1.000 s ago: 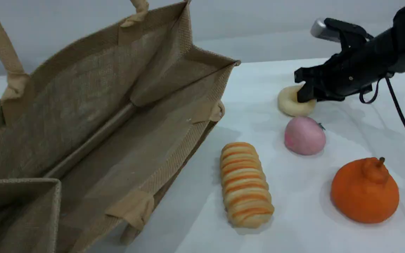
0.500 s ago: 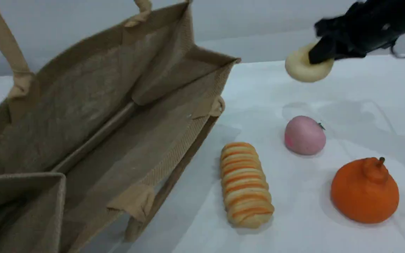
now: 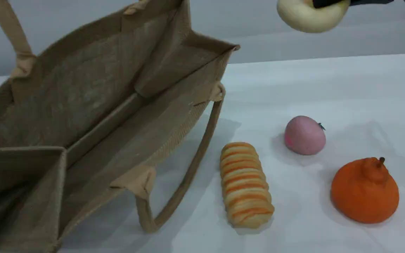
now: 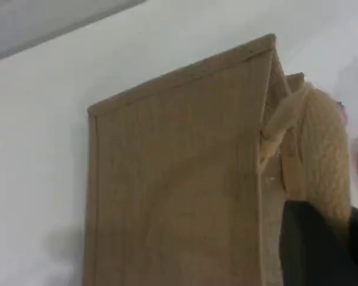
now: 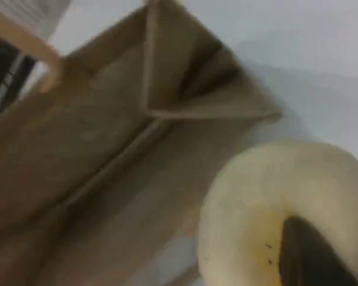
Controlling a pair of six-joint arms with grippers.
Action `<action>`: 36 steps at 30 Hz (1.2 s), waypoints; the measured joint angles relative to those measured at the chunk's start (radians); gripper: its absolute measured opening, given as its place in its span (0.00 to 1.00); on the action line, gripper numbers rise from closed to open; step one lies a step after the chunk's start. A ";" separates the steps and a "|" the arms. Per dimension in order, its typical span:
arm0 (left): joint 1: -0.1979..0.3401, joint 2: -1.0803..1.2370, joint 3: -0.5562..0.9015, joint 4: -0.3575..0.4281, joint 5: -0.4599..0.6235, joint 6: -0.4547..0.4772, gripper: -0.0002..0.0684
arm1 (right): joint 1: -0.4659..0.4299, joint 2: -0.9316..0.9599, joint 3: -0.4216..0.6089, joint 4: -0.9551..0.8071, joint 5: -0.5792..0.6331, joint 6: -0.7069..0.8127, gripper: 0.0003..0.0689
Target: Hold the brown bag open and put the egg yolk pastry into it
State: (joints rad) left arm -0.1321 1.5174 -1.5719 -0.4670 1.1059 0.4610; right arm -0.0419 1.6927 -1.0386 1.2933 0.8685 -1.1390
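Note:
The brown bag (image 3: 93,116) lies at the left with its mouth wide open toward me, one beige handle (image 3: 185,175) drooping onto the table. In the left wrist view my left gripper (image 4: 322,241) is shut on the other handle (image 4: 328,149), above the bag (image 4: 173,179). The egg yolk pastry (image 3: 309,15) hangs high at the top right, clear of the table, with my right gripper (image 3: 325,2) shut on it and mostly cut off by the frame edge. Seen from the right wrist, the pastry (image 5: 274,202) sits on my right gripper (image 5: 304,253) above and right of the bag's open mouth (image 5: 107,155).
On the white table (image 3: 329,80) right of the bag lie a long orange-striped bread (image 3: 246,184), a pink peach-shaped ball (image 3: 305,135) and an orange fruit with a stem (image 3: 364,191).
My right gripper has lifted the pastry off the table, up and slightly left. The bag's upper side has risen, and its near handle has dropped free onto the table.

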 joint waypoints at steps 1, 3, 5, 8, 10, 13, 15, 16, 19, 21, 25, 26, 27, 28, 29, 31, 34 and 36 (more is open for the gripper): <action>0.000 0.001 0.000 -0.012 -0.001 0.002 0.12 | 0.008 -0.020 0.025 0.020 0.005 -0.015 0.05; -0.001 0.009 -0.006 -0.035 0.000 0.005 0.12 | 0.038 -0.050 0.070 0.058 0.006 -0.041 0.05; -0.012 0.018 -0.007 -0.052 0.002 0.009 0.12 | 0.074 -0.070 0.114 0.089 0.006 -0.064 0.05; -0.032 0.020 -0.007 -0.058 0.004 0.015 0.12 | 0.138 -0.069 0.153 0.123 -0.002 -0.077 0.05; -0.032 0.020 -0.007 -0.061 0.005 0.022 0.12 | 0.185 -0.069 0.154 0.139 -0.008 -0.077 0.05; -0.032 0.020 -0.007 -0.057 0.004 0.009 0.12 | 0.256 -0.069 0.154 0.174 -0.021 -0.096 0.05; -0.032 0.020 -0.007 -0.058 0.004 0.008 0.12 | 0.304 -0.069 0.154 0.206 -0.064 -0.103 0.05; -0.032 0.020 -0.008 -0.058 0.004 0.007 0.12 | 0.331 -0.069 0.154 0.222 -0.086 -0.103 0.05; -0.032 0.020 -0.008 -0.057 -0.021 0.005 0.12 | 0.407 -0.065 0.153 0.252 -0.168 -0.103 0.05; -0.032 0.020 -0.008 -0.057 -0.035 0.005 0.12 | 0.451 -0.063 0.153 0.275 -0.234 -0.108 0.05; -0.032 0.020 -0.008 -0.057 -0.037 0.005 0.12 | 0.513 -0.050 0.153 0.369 -0.333 -0.179 0.05; -0.032 0.020 -0.008 -0.057 -0.040 0.005 0.12 | 0.521 -0.039 0.153 0.400 -0.348 -0.209 0.05; -0.032 0.020 -0.008 -0.057 -0.041 0.005 0.12 | 0.522 -0.029 0.153 0.428 -0.354 -0.236 0.05; -0.032 0.020 -0.008 -0.057 -0.041 0.005 0.12 | 0.522 -0.014 0.153 0.446 -0.357 -0.266 0.05; -0.032 0.020 -0.008 -0.057 -0.041 0.005 0.12 | 0.522 0.003 0.150 0.454 -0.357 -0.293 0.05; -0.032 0.019 -0.008 -0.057 -0.041 0.003 0.12 | 0.522 0.038 0.134 0.454 -0.345 -0.321 0.05; -0.032 0.019 -0.008 -0.057 -0.041 0.001 0.12 | 0.522 0.094 0.101 0.453 -0.328 -0.308 0.05; -0.032 0.019 -0.008 -0.057 -0.042 0.001 0.12 | 0.522 0.133 0.075 0.453 -0.304 -0.294 0.05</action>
State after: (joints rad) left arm -0.1636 1.5368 -1.5796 -0.5245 1.0640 0.4620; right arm 0.4801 1.8260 -0.9633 1.7459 0.5645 -1.4334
